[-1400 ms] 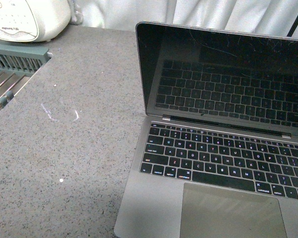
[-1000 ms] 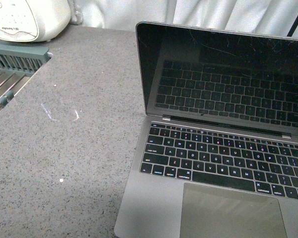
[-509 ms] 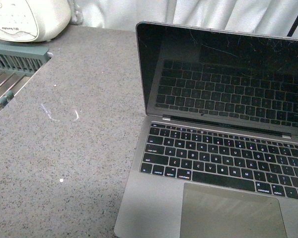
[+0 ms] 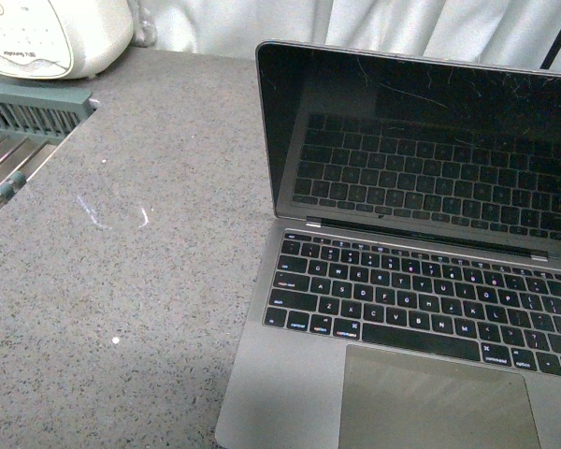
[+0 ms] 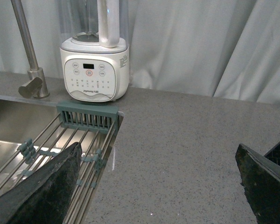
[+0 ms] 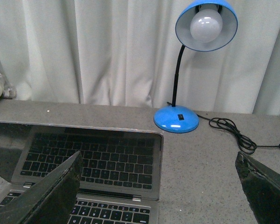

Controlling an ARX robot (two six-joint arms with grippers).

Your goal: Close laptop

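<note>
Two pairs of fingers were in play, and neither touched anything. The left fingers (image 5: 46, 186) were spread wide and empty over bare table (image 5: 186, 140), well to the left of the laptop (image 4: 421, 309). They were pointed toward a white blender (image 5: 95, 70) and a sink rack (image 5: 86, 116). The right fingers (image 6: 46, 191) were likewise spread and empty, poised above the laptop's keyboard side and facing its screen (image 4: 421, 140). The laptop sat flat on the table with its lid tilted a little back from upright, the dark scratched glass mirroring the keys. A blue lamp (image 6: 177, 119) stood behind the laptop, its cord trailing over the table.

To my eye the closing had not begun, and the right arm was the one placed for it. It would do well to rise over the lid's top edge near the middle rather than a corner, so the hinge was not twisted. From there it could hook a finger behind the edge and draw the lid forward and down in an arc. Pushing on the glass looked a poor choice. It should slow near the end so the lid did not slam, and keep clear of the lamp while reaching behind.
</note>
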